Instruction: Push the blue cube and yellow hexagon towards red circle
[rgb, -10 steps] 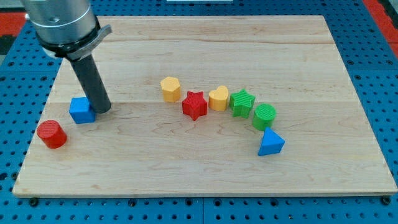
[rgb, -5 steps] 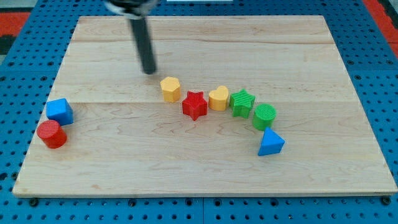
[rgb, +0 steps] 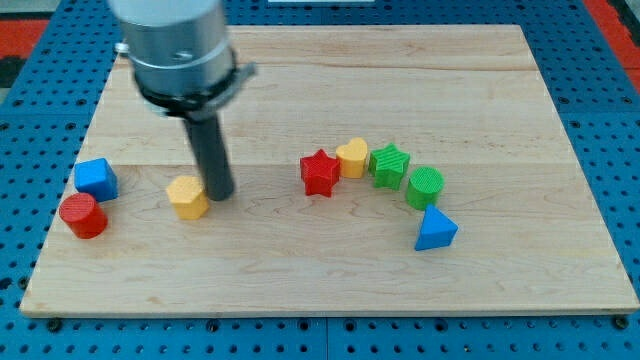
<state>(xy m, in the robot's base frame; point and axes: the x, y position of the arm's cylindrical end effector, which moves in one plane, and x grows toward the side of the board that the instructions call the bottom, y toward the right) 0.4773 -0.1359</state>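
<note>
On the wooden board (rgb: 480, 290), our tip (rgb: 221, 194) touches the right side of the small yellow hexagon block (rgb: 187, 196). The red cylinder, our red circle (rgb: 82, 215), lies farther left, with the blue cube (rgb: 96, 178) already touching it. We have no pincer, only a rod, holding nothing; pushing left looks right.

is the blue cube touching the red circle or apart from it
Touching, as far as the view shows: the blue cube sits against the red circle, at its upper right, no board visible between them. My tip is at the yellow hexagon.
</note>
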